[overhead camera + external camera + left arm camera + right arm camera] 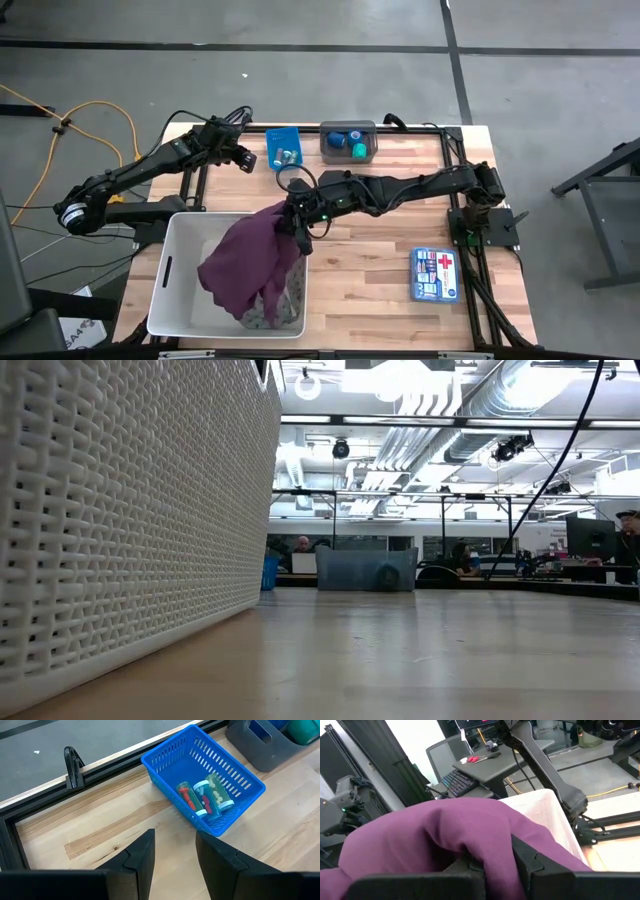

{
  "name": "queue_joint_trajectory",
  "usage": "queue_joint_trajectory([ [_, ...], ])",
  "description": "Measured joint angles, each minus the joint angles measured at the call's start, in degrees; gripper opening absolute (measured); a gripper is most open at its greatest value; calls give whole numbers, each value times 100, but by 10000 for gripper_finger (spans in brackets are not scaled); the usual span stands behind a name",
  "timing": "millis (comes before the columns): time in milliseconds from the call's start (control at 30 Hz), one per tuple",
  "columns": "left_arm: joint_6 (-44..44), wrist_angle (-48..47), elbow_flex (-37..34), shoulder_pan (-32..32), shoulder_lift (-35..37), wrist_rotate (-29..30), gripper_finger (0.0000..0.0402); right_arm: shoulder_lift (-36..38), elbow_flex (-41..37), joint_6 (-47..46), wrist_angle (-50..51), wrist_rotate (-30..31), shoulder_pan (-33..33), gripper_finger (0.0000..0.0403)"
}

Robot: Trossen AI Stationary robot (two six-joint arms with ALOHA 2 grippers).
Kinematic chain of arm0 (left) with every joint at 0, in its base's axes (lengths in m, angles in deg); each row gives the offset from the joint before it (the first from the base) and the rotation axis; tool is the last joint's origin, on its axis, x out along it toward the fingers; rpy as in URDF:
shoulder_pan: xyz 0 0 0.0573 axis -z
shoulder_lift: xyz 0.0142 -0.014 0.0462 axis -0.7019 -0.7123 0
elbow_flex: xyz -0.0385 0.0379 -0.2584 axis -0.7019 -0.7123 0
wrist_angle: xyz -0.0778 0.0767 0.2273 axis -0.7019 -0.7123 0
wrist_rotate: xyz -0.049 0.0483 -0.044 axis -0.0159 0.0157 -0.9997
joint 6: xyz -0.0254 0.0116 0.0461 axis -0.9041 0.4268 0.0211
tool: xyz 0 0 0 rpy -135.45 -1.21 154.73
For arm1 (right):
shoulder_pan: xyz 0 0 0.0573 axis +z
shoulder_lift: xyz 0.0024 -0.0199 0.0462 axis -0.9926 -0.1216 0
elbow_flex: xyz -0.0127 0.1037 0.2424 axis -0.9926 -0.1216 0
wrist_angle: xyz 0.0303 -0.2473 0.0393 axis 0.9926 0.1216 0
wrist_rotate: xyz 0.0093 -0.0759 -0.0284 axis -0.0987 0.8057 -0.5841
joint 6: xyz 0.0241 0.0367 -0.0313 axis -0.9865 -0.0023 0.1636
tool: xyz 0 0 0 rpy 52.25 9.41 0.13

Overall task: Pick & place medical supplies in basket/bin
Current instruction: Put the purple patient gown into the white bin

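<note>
Now I see my right gripper (pixel 297 232) pinching the maroon cloth (pixel 250 262) over the basket (pixel 172 285); the left gripper (pixel 174 857), seemingly empty, stands slightly spread.

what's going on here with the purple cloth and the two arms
The right gripper is shut on the maroon cloth, holding it over the back right corner of the white basket, where it drapes into the tub above a grey patterned cloth. The left gripper waits empty, slightly open, near the back edge beside the small blue bin, which holds vials. A grey bin with tape rolls and a first aid kit sit untouched.
</note>
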State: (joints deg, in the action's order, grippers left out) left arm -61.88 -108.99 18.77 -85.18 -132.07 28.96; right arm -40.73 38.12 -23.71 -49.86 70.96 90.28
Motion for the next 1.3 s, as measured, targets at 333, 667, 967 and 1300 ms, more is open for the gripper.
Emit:
queue_joint_trajectory([
  [333, 0, 0, 0, 0, -2, 0, 136, -141, 17, 145, -208, -346, 22, 39],
  [667, 0, 20, 0, 2, -2, -2, 136, -597, 9, -137, -708, -1327, 89, 39],
  [967, 0, 64, 0, 2, -1, 0, 136, -649, 0, -207, -700, -1367, 88, 39],
  [1300, 0, 136, 0, 2, -2, 2, 136, -649, 0, -195, -673, -1357, 88, 39],
])
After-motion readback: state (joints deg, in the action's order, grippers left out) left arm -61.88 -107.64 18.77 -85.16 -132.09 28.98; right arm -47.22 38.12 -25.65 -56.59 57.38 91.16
